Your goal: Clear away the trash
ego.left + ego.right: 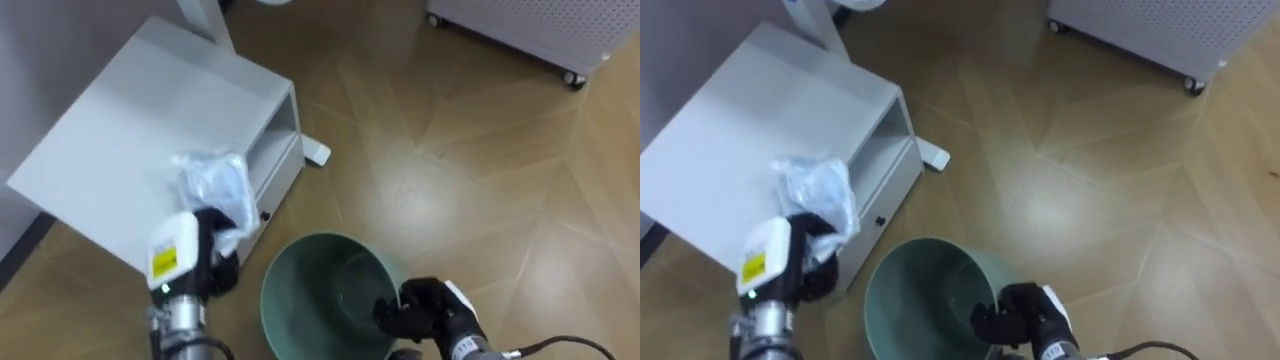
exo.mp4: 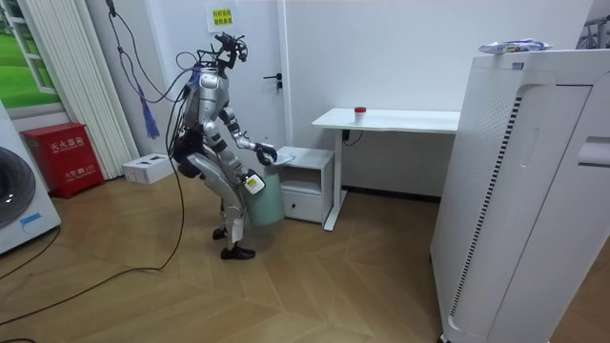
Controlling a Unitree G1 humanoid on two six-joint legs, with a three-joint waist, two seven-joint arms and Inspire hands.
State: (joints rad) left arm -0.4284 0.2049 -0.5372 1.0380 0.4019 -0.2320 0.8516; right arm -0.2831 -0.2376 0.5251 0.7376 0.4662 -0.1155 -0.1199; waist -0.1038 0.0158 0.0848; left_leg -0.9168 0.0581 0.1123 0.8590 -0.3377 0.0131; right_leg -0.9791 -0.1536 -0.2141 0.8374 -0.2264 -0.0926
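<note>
A crumpled clear plastic bag is held in my left hand above a low white cabinet, near its front edge. My left hand comes in from the lower left, its dark fingers curled on the bag's lower end. A round green bin is held just right of the cabinet's front, open side up; its inside looks bare. My right hand is shut on the bin's right rim. In the room view I stand bent slightly forward at the cabinet, with the bin in front of my legs.
A white desk stands beside the cabinet; its leg foot rests on the wood floor beside it. A white perforated unit on casters stands at the far right. A tall white appliance fills the room view's right.
</note>
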